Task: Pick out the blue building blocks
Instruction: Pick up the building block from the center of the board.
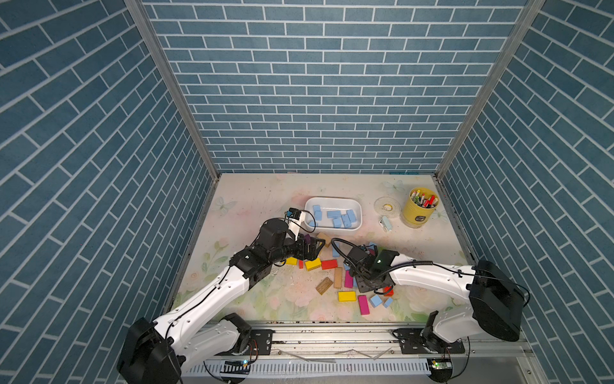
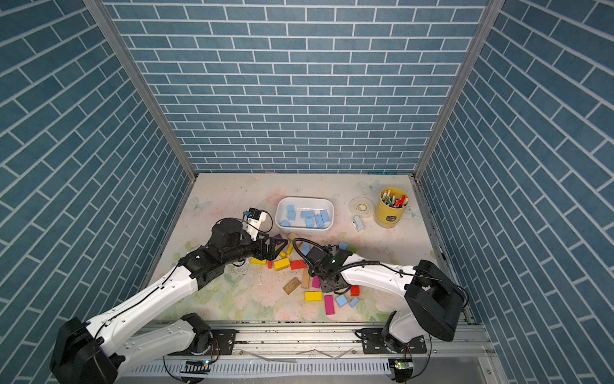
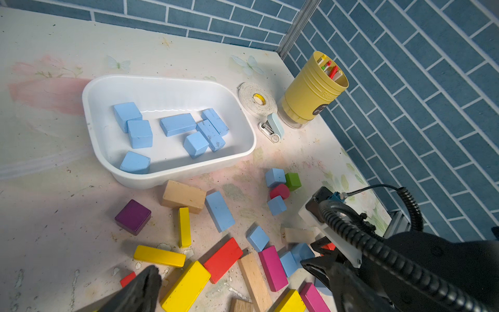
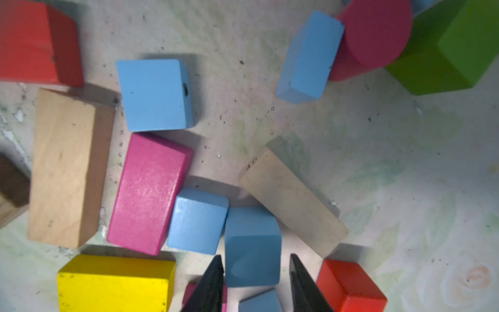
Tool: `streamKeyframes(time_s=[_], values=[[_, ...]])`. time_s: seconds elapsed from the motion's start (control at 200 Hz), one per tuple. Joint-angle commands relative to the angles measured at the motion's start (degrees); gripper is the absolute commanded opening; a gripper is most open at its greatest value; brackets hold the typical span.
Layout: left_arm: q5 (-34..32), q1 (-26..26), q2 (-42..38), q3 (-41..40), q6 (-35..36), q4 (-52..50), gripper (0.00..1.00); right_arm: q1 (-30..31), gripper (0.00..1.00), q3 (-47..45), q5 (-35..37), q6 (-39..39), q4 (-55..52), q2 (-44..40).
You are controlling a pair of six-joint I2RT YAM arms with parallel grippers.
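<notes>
Several blue building blocks point(image 1: 334, 214) lie in the white tray point(image 1: 332, 199). Others are loose among the mixed pile, such as a long brick point(image 3: 219, 210), a pair near the front point(image 1: 376, 301) and a cube point(image 4: 155, 94). My right gripper point(image 4: 256, 256) points down over the pile, its jaws narrowed around one blue cube point(image 4: 252, 245). One finger lies against the cube and a thin gap shows at the other. My left gripper point(image 3: 228, 267) hangs wide open above the red and yellow blocks, left of the right arm, and holds nothing.
Yellow point(image 1: 346, 296), red point(image 1: 329, 264), magenta point(image 1: 363, 305), bare-wood point(image 1: 338, 277), purple point(image 3: 132, 217) and green point(image 3: 293, 181) blocks lie around the blue ones. A yellow pen cup point(image 1: 419, 207), a tape roll point(image 1: 386, 206) and a pale gadget point(image 1: 386, 224) stand at the back right.
</notes>
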Motion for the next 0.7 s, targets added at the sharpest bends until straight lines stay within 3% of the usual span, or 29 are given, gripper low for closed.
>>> streamKeyframes(time_s=[0.0,0.4,0.695], values=[[-0.3,0.1,-0.7,-0.8,0.5,-0.1,0.99,0.3,0.37,1.6,0.7,1.7,0.2,1.3],[-0.9,0.1,-1.1,-0.9,0.4,-0.3,0.99,0.4,0.17,2.0,1.6,1.7,0.0,-0.1],[-3.3,0.1,-2.9,-1.4,0.4,-1.0,0.99,-0.1,0.09,6.3,5.5,-0.6,-2.6,-5.8]])
